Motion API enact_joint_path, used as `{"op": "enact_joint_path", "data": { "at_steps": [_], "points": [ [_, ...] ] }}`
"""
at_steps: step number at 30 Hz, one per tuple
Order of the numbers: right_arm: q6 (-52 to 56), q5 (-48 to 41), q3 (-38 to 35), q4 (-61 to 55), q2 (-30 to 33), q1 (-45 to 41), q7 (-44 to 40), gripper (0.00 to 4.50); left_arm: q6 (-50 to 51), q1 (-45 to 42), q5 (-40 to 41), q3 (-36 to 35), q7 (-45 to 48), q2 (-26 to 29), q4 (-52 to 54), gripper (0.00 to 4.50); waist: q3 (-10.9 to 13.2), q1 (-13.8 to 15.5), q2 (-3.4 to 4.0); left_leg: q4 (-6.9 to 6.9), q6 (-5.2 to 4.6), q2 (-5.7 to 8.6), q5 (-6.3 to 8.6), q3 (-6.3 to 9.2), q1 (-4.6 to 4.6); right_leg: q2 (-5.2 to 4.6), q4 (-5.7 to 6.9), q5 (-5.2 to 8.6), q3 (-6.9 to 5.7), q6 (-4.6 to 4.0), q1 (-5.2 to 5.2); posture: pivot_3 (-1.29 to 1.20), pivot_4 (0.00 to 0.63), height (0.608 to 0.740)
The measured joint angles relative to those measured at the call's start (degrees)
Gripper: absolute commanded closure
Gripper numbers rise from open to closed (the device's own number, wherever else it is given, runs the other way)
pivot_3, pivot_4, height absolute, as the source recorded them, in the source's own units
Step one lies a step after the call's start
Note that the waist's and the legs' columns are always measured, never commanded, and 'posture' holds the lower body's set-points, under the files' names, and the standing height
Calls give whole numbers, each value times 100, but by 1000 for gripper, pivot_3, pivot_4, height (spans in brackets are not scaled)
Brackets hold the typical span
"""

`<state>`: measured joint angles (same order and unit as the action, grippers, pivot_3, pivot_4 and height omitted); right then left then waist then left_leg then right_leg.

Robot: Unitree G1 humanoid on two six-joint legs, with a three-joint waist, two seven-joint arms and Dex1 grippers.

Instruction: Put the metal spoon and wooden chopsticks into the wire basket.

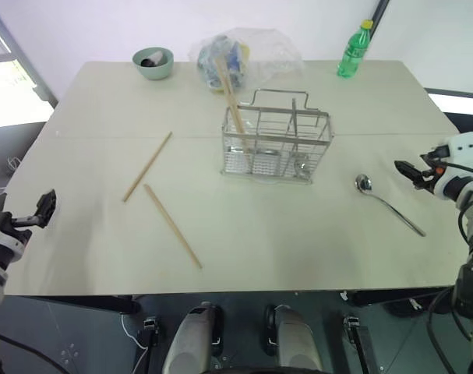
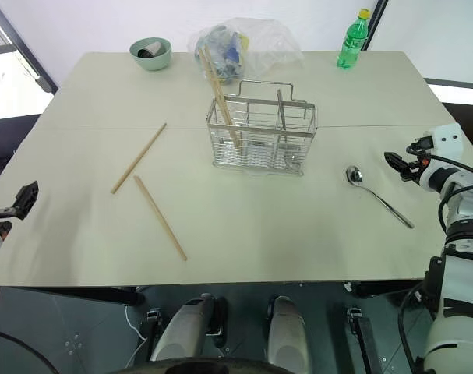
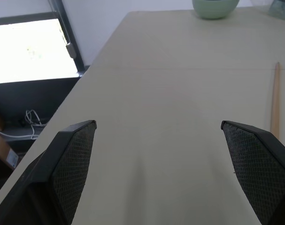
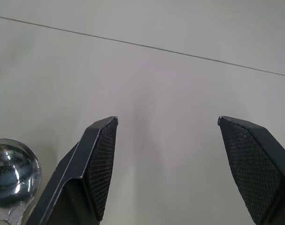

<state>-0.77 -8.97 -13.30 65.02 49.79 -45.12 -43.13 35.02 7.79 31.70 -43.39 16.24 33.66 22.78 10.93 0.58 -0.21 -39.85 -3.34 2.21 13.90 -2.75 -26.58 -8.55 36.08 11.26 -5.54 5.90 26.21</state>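
Note:
The wire basket (image 1: 277, 145) stands upright at the table's middle, with two wooden chopsticks (image 1: 230, 95) leaning out of its left compartment. Two more wooden chopsticks lie flat on the left half of the table: one (image 1: 148, 166) farther back, one (image 1: 172, 226) nearer the front. The metal spoon (image 1: 388, 204) lies right of the basket, bowl toward the basket. My right gripper (image 1: 407, 171) hovers open just right of the spoon's bowl (image 4: 11, 171), empty. My left gripper (image 1: 45, 207) is open and empty at the table's left edge, well away from the chopsticks.
A pale green bowl (image 1: 153, 62) sits at the back left. A crumpled clear plastic bag (image 1: 248, 53) lies behind the basket, and a green bottle (image 1: 354, 49) stands at the back right. The table's left edge (image 3: 86, 89) drops off beside my left gripper.

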Motion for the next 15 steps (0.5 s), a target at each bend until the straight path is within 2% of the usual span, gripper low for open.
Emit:
{"op": "enact_joint_path", "data": {
  "at_steps": [15],
  "points": [
    [-20,-3,-22,2,0,1,9,986,63,-213,-50,103,-11,103,-77,30,0,-1,0,0,0,0,0,-2,0,0,2,0,1,0,0,0,150,686]
  ]
}}
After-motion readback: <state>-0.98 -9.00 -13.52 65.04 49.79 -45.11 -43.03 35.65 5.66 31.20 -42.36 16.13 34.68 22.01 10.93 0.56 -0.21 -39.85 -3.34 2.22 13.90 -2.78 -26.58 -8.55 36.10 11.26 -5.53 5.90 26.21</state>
